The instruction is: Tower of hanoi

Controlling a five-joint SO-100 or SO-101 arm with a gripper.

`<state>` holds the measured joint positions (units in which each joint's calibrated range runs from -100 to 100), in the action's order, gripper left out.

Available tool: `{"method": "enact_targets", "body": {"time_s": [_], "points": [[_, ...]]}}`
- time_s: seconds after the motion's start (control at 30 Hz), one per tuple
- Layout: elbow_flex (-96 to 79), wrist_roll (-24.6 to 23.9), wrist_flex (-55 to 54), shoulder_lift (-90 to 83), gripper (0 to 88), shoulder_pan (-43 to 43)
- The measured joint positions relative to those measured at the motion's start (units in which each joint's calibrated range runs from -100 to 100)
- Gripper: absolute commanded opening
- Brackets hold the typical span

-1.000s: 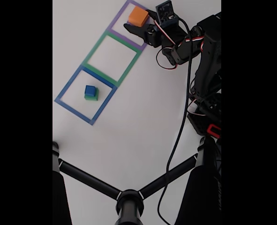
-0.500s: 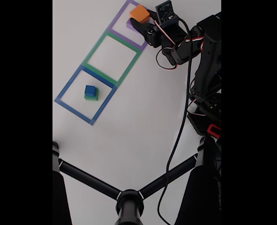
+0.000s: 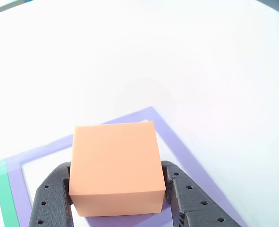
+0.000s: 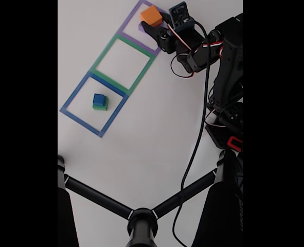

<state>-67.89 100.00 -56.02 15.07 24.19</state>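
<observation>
Other view: matte orange plastic square block [image 3: 114,166], judged light and rigid, is clamped by its flat sides in black gripper [image 3: 118,194].

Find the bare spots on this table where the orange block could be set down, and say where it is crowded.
The green outline is bare inside. White table below the outlines is free. The blue outline holds the blue block on the green block. The purple outline's end has the gripper holding the orange block.

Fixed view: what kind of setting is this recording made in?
Likely a hobby or lab tabletop rig: a plain white table, taped square outlines as marked zones, and a black camera stand over it. The tool holds an orange block.
</observation>
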Motion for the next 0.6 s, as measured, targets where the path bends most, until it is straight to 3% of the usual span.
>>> {"method": "enact_targets", "body": {"time_s": [0.27,0.6], "points": [[-2.70,0.00,6.42,-8.70,10.3,-1.88],[-3.66,-0.59,30.74,-31.57,7.7,-3.60]]}}
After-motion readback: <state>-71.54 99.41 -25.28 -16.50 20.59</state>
